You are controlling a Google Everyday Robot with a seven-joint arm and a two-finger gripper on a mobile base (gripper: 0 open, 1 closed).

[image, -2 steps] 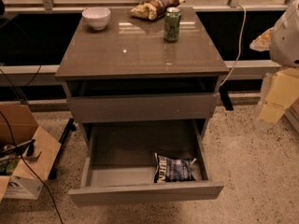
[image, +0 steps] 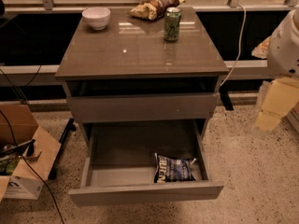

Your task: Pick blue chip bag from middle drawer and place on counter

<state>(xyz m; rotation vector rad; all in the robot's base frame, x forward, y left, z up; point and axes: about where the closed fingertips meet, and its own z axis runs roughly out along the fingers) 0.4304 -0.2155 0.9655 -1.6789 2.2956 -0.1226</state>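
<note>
The middle drawer (image: 145, 192) is pulled out at the bottom of the grey cabinet. The blue chip bag (image: 174, 168) lies flat inside it, at the front right, with its white lettering facing up. The counter (image: 135, 50) is the glossy grey-brown top above. My gripper (image: 275, 105) is the pale cream piece at the right edge of the view. It hangs under the white arm (image: 286, 45), beside the cabinet and well above and to the right of the open drawer. It holds nothing that I can see.
On the counter stand a white bowl (image: 96, 17), a brown wrinkled bag (image: 153, 7) and a green can (image: 172, 24). A shallower closed drawer front (image: 142, 107) sits above the open one. An open cardboard box (image: 23, 157) and cables lie on the floor at the left.
</note>
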